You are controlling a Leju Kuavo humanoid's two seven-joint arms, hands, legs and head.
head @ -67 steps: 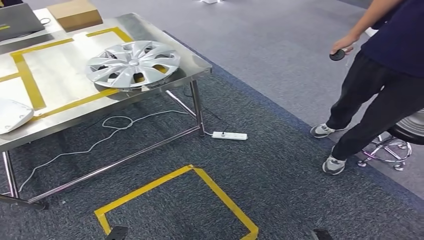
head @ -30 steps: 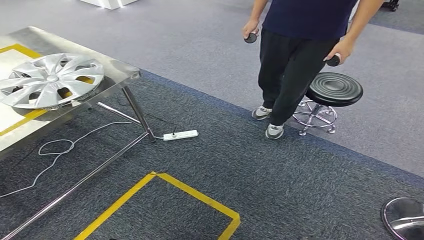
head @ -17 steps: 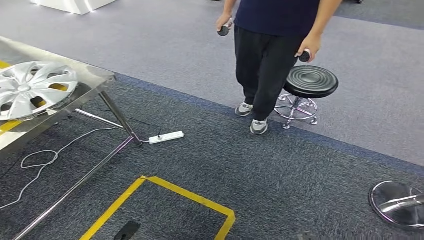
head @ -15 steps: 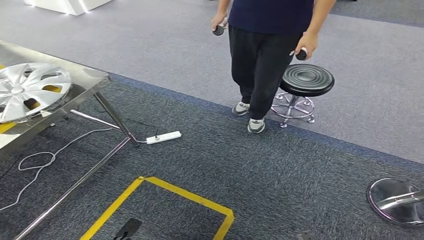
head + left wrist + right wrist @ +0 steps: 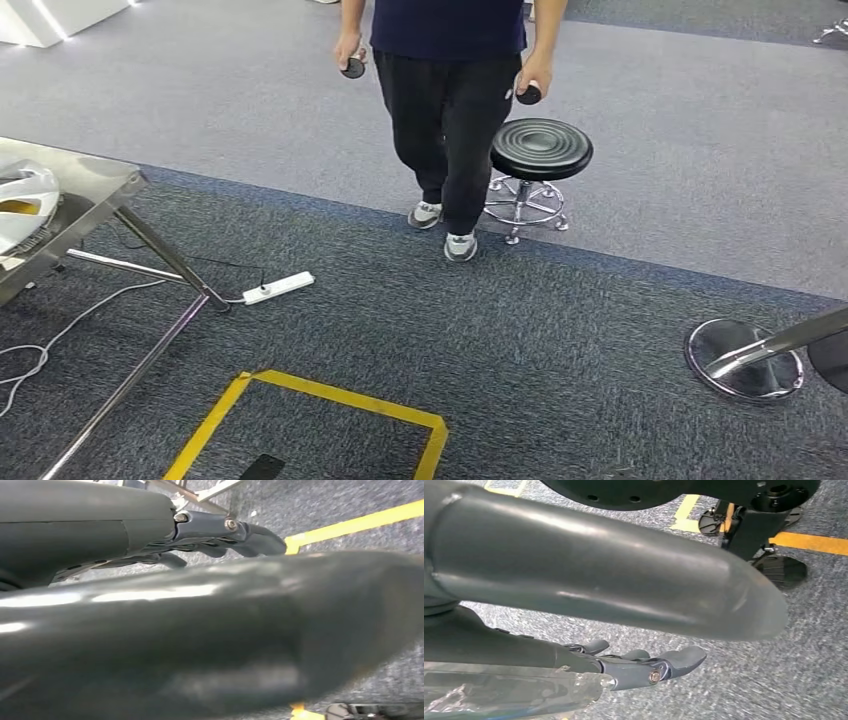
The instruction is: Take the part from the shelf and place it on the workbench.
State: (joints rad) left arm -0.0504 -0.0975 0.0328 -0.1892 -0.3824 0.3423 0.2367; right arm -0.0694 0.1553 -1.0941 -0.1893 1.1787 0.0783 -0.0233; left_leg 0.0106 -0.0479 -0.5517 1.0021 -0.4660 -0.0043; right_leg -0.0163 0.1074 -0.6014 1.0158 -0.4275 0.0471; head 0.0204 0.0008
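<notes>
Grey speckled carpet (image 5: 560,330), yellow tape outline (image 5: 330,400)

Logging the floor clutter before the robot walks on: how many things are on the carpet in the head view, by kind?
Stools: 1, the black stool
Power strips: 1, the white power strip
Round chrome bases: 1, the chrome base
Yellow tape squares: 1, the tape square
People: 1, the person
Total: 5
</notes>
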